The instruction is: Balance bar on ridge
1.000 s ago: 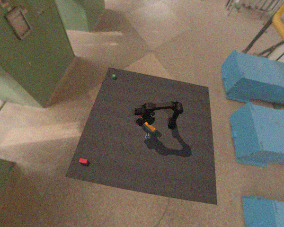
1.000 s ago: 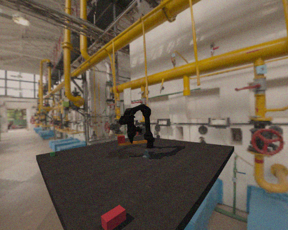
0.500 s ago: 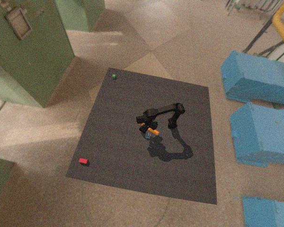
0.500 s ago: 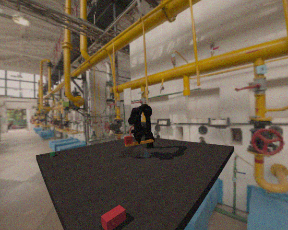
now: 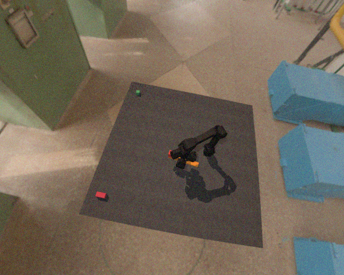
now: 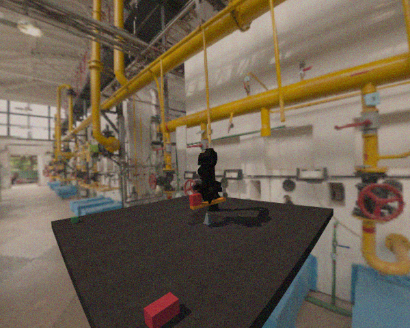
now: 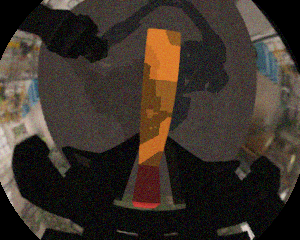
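Bar (image 6: 208,203): clamped in the gripper (image 6: 209,198), jaws closed on it and stopped by its width, carried clear of the table (image 6: 127,247) just above the ridge (image 6: 207,219). Held off-centre, close to the red weight (image 6: 195,199) at one end, probably because the heavy end pulls the balance point that way. Appears slightly tilted in the exterior view, orange end a little higher, so likely not ready for release; looks to need lowering and levelling onto the ridge first. Seen only from the exterior, near frame centre: the gap between bar and table, and the small grey wedge directly below. Seen only from the top view: the bar's (image 5: 192,162) heading across the table (image 5: 166,213), orange tip poking right of the gripper (image 5: 182,161), red weight (image 5: 169,153) to its left, ridge lost under arm and shadow. Seen only from the wrist: the bar (image 7: 160,94) running straight up the frame from the red weight (image 7: 148,187) at lower centre, squarely between the fingers. Well apart from all this: a red block (image 6: 161,309) and a green cube (image 5: 138,92) at the table corners.
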Robot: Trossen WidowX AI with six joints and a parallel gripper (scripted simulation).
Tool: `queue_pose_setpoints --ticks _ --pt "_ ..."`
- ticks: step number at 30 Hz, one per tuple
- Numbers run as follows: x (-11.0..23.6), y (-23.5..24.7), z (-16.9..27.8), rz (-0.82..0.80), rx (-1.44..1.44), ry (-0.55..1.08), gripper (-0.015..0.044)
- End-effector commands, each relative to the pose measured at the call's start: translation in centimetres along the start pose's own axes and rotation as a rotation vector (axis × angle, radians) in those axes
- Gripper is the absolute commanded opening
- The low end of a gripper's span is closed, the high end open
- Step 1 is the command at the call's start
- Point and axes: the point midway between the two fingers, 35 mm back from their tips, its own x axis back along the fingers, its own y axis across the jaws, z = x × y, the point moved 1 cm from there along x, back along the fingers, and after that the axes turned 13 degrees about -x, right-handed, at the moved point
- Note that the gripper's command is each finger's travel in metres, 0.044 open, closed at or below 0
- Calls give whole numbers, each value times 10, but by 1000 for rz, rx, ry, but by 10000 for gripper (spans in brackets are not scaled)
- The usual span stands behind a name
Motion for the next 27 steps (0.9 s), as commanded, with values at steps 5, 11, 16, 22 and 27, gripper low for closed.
queue_pose_setpoints --ticks 5,11,16,22,27 --pt "3 0 -23 11 110 4 0" --pt "-3 0 -24 11 111 4 0" --pt "-12 0 -24 11 111 4 0" --pt "-22 0 -23 11 112 4 0" --pt "-30 1 -23 11 112 4 0"
